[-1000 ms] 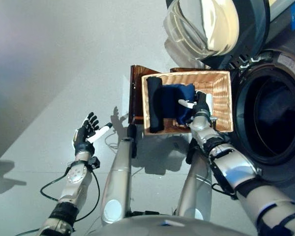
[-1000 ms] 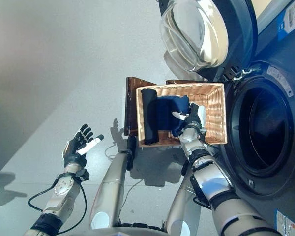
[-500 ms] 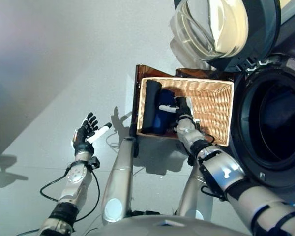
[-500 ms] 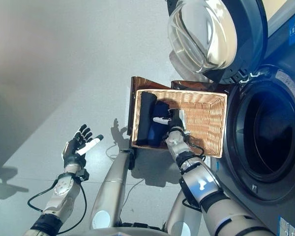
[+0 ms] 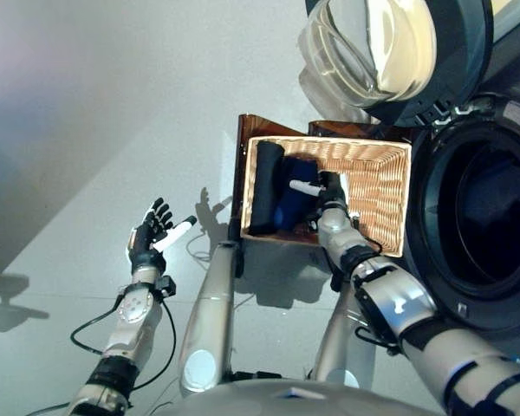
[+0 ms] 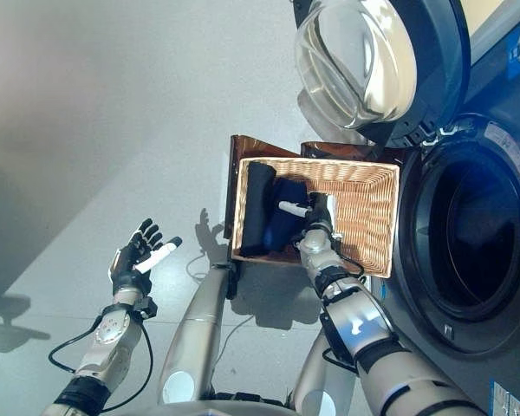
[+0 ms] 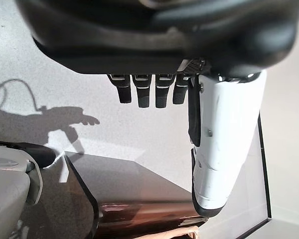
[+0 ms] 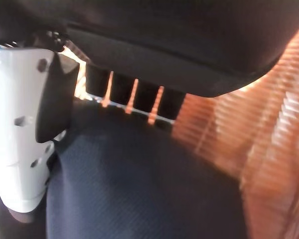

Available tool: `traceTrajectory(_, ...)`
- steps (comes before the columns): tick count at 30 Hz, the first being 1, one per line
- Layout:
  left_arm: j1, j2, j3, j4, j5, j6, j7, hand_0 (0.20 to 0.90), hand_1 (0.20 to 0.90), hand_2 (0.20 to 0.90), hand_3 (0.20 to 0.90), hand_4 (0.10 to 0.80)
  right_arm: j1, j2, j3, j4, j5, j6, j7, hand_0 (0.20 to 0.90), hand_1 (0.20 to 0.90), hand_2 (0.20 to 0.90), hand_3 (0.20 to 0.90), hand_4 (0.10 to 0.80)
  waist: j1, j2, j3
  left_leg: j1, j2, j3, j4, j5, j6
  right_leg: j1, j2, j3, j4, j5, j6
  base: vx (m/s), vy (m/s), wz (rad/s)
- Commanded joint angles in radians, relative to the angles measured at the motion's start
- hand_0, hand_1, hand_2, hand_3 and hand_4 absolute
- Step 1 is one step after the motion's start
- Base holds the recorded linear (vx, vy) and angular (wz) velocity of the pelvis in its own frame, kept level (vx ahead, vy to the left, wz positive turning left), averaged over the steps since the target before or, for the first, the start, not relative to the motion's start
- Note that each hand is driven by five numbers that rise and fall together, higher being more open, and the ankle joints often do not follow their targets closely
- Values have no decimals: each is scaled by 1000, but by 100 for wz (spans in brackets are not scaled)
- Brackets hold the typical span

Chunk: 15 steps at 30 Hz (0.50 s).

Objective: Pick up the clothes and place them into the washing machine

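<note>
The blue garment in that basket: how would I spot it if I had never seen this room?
Beside the open washing machine sits a wicker basket. Inside, the blue garment lies under the right hand; it is bluer than the black roll alongside.

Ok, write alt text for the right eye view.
The robot's right hand reaches into a wicker basket over dark blue clothes, beside an open washing machine. Its left hand hangs open over the grey floor.
</note>
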Motion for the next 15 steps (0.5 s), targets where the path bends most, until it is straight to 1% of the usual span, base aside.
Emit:
traceTrajectory(1,13,48,71,-33,-4,-52,10,900,900,900,900,800,15,-49,-52,-110,179,-140,68,200,200,200,200,300,-13,-13,-28,27,38,-27,-2,-47,-37,46,-26,41,-50,73,-10,0,0,0)
traceTrajectory(3,13,40,80,-32,-12,-53,4,900,900,900,900,800,52,-72,-100,-141,291,-169,114,200,200,200,200,300,-22,-17,-28,29,41,-29,-1,-48,-39,46,-25,41,-48,71,-10,-51,-5,0)
traceTrajectory(4,11,36,84,-29,-15,-54,2,900,900,900,900,800,68,-80,-127,-149,342,-185,136,200,200,200,200,300,-27,-18,-25,20,38,-27,-17,-8,-35,39,-26,39,-69,108,-17,0,0,0)
traceTrajectory(5,12,31,87,-23,-21,-53,-4,900,900,900,900,800,87,-88,-149,-159,388,-197,157,200,200,200,200,300,-29,-19,-29,30,43,-30,0,-50,-40,46,-24,42,-47,68,-9,0,0,0)
traceTrajectory(6,11,27,90,-20,-24,-54,-8,900,900,900,900,800,101,-94,-178,-168,435,-208,175,200,200,200,200,300,-33,-19,-30,31,43,-30,-3,-48,-40,45,-24,42,-49,69,-9,1,-16,-6)
traceTrajectory(7,9,25,90,-16,-28,-55,-11,900,900,900,900,800,111,-104,-200,-174,476,-219,191,200,200,200,200,300,-35,-20,-26,22,42,-27,-13,-13,-36,38,-25,40,-66,103,-15,-104,5,-4)
traceTrajectory(12,10,19,96,-13,-41,-58,-26,900,900,900,900,800,141,-152,-307,-174,600,-261,217,200,200,200,200,300,-47,-19,-27,24,46,-29,-7,-20,-39,34,-23,47,-60,97,-13,-20,0,-1)
traceTrajectory(13,11,19,98,-12,-42,-57,-28,900,900,900,900,800,145,-159,-326,-182,625,-270,225,200,200,200,200,300,-48,-18,-27,24,47,-28,-5,-21,-39,34,-23,49,-59,97,-13,106,-26,-2)
traceTrajectory(14,12,17,99,-8,-44,-56,-30,900,900,900,900,800,150,-162,-344,-192,646,-279,226,200,200,200,200,300,-51,-19,-33,35,51,-30,6,-57,-43,42,-21,52,-43,63,-6,0,0,0)
traceTrajectory(15,13,17,99,-8,-45,-55,-33,900,900,900,900,800,155,-166,-368,-196,679,-287,238,200,200,200,200,300,-54,-19,-29,27,48,-29,-1,-25,-40,34,-22,52,-57,95,-12,0,0,0)
